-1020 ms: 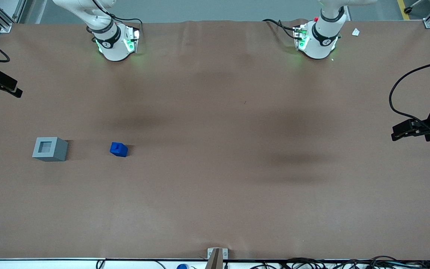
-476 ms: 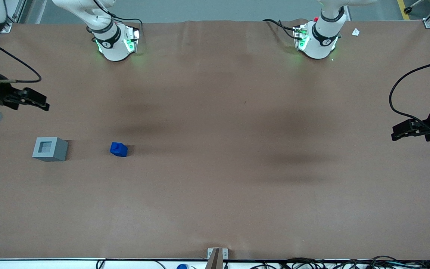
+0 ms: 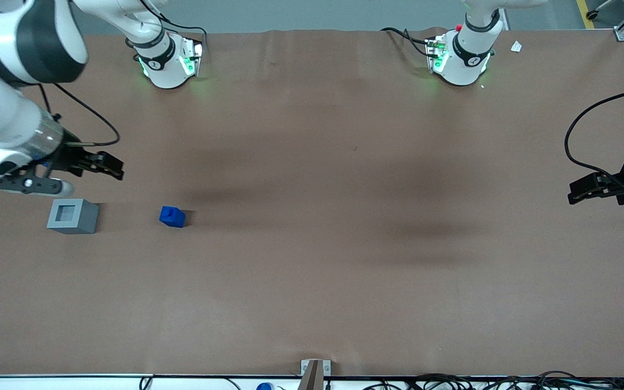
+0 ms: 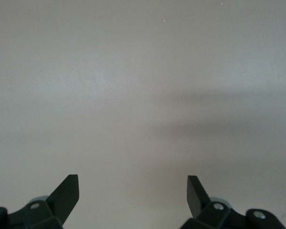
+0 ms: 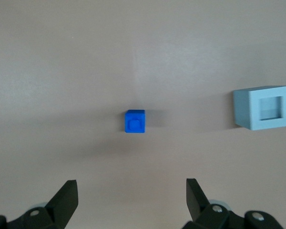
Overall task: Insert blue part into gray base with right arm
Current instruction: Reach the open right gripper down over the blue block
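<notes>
I see the right arm (image 3: 17, 81), glossy white with black panels, holding its gripper (image 3: 107, 167) above the brown table (image 3: 312, 271), fingers (image 5: 66, 198) spread wide and empty. The blue part (image 3: 172, 216), a small knobbed block, sits near the gray base (image 3: 72, 215), apart from it. My wrist camera shows the knob on the part and the base's square recess from above.

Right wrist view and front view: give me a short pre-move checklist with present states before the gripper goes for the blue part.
1. Small bright-blue plastic block lying free on the table, nothing on it: ok.
2. Light-gray cube base recess facing up and unobstructed: ok.
3. Block and base apart, not touching: ok.
4. Black two-finger gripper open, holding nothing: ok.
5. Gripper over the block: not ok; it hangs farther from the front camera than both parts.
6. Brown table cover flat around the block: ok.
</notes>
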